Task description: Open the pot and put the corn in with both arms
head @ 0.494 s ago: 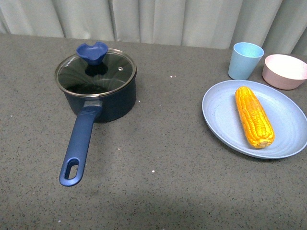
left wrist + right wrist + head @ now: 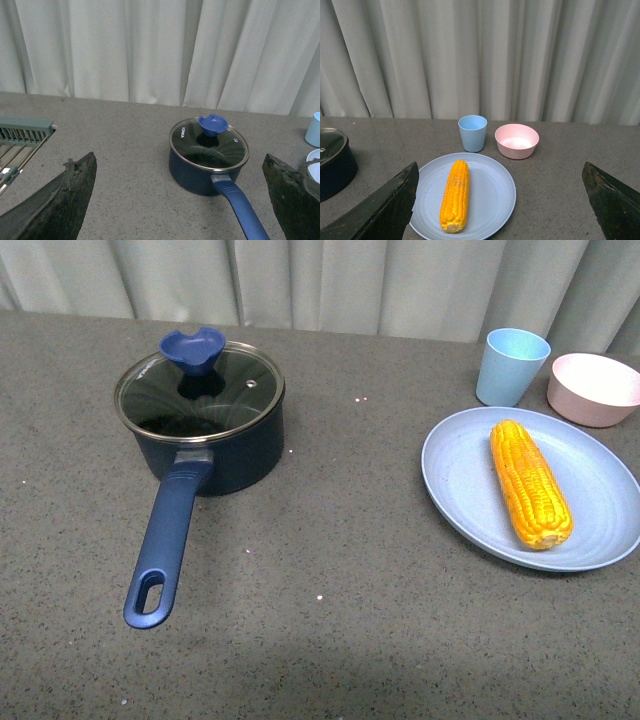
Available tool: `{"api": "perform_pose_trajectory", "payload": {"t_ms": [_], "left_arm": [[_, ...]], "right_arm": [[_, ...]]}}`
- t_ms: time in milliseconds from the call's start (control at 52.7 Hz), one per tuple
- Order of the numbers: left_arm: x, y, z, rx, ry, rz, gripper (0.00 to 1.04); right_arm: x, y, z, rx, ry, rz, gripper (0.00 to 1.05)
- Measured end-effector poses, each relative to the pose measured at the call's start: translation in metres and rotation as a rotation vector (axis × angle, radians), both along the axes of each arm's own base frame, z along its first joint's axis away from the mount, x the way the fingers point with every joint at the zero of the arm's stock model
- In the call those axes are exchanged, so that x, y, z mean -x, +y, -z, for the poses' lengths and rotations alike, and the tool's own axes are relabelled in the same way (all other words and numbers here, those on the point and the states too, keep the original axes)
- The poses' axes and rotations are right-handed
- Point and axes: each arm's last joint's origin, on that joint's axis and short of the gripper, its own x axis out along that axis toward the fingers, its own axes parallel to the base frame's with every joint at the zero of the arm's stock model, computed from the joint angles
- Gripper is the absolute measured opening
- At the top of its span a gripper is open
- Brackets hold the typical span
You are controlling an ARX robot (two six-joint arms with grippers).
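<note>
The dark navy pot (image 2: pixel 235 455) stands at the left of the table, its long blue handle (image 2: pixel 165 540) pointing toward me. A round glass lid (image 2: pixel 240 400) with a blue knob (image 2: pixel 192 348) sits on it. The yellow-orange corn (image 2: pixel 530 483) lies on a pale blue plate (image 2: pixel 460 480) at the right. Neither arm shows in the front view. My left gripper (image 2: pixel 182 200) is open, held back from and above the pot (image 2: pixel 192 175). My right gripper (image 2: pixel 502 200) is open, back from the corn (image 2: pixel 455 195) on its plate (image 2: pixel 490 195).
A light blue cup (image 2: pixel 510 365) and a pink bowl (image 2: pixel 592 388) stand behind the plate at the back right. A pale curtain hangs behind the table. A green rack (image 2: pixel 22 132) shows at the table's far left in the left wrist view.
</note>
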Motion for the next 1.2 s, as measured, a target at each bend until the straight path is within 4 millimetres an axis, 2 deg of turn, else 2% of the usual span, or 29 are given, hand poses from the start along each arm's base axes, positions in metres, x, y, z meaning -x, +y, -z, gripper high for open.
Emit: {"api": "perform_pose_trajectory", "payload": {"t_ms": [1196], "left_arm": [[0.0000,0.0000,0.0000,0.000,0.000,0.000,0.98]], "right_arm": [[0.0000,0.0000,0.0000,0.000,0.000,0.000,0.96]]}}
